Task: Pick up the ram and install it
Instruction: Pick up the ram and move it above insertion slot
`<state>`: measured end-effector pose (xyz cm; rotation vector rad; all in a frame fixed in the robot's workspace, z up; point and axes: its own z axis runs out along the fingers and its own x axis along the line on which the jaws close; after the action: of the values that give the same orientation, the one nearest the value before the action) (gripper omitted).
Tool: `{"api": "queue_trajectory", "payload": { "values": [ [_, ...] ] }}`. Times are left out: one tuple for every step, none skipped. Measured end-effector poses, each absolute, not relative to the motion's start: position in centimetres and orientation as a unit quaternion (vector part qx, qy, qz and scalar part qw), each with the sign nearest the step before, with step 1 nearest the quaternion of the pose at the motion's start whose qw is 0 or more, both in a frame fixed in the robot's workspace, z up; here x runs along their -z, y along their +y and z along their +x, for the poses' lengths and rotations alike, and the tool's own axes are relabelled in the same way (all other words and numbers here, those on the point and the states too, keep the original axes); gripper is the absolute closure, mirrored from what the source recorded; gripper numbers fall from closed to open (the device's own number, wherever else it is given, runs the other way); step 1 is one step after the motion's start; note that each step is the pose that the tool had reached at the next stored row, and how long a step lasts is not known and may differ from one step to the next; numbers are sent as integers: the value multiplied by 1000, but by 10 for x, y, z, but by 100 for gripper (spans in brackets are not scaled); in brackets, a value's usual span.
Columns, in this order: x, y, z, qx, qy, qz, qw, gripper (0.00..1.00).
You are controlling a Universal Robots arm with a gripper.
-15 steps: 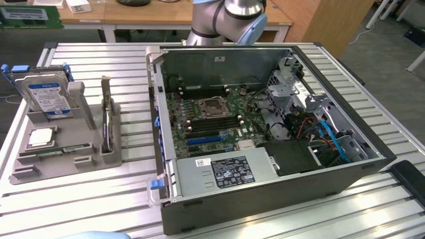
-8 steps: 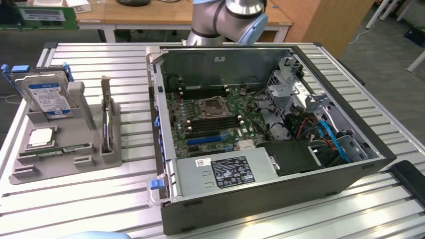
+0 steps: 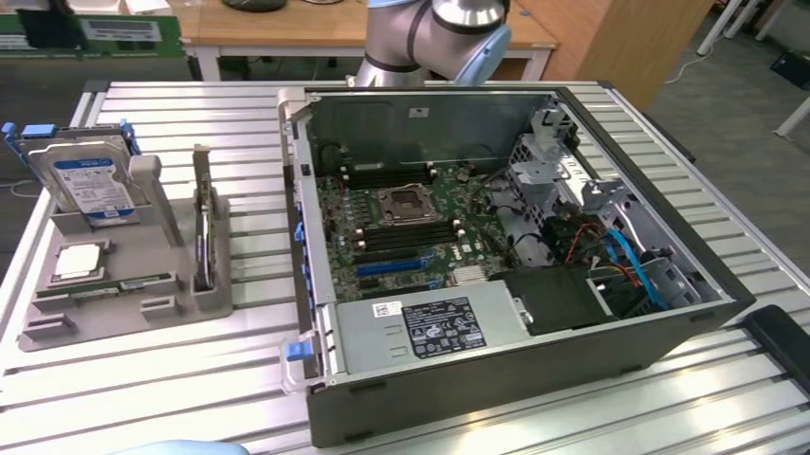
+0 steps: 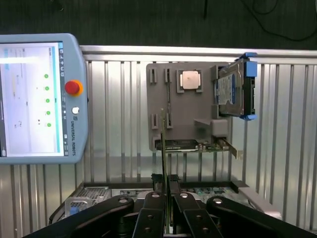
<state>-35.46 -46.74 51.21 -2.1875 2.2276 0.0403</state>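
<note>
My gripper (image 4: 166,182) is shut on the ram (image 4: 163,144), a thin stick seen edge-on that rises straight out from between the fingers. It hangs high above the table, off to the side of the open computer case (image 3: 506,256). The case's motherboard (image 3: 412,223) lies exposed, with its CPU socket in the middle. Beyond the ram's tip sits the grey parts holder (image 4: 185,111).
The grey holder (image 3: 139,275) carries a hard drive (image 3: 89,185), a silver CPU chip (image 3: 79,261), a flat green board (image 3: 108,286) and an upright card (image 3: 203,223). A teach pendant (image 4: 37,99) lies on the slatted table beside the holder. The arm's base (image 3: 424,38) stands behind the case.
</note>
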Motion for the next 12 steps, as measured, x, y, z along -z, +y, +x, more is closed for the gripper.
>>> {"api": "queue_trajectory", "payload": {
  "values": [
    [-512, -467, -351, -13, 713, -701, 10, 87],
    [-512, -467, -348, -13, 713, -701, 10, 87],
    [-512, -467, -344, -13, 713, -701, 10, 87],
    [-512, -467, -341, -13, 713, -701, 10, 87],
    [-512, -467, -338, -13, 713, -701, 10, 87],
    [-512, -467, -335, -13, 713, -701, 10, 87],
    [-512, -467, -332, -13, 713, -701, 10, 87],
    [-512, -467, -329, -13, 713, -701, 10, 87],
    [-512, -467, -326, -13, 713, -701, 10, 87],
    [-512, -467, -323, -13, 713, -701, 10, 87],
    [-512, -467, -320, -13, 713, -701, 10, 87],
    [-512, -467, -317, -13, 713, -701, 10, 87]
  ]
}}
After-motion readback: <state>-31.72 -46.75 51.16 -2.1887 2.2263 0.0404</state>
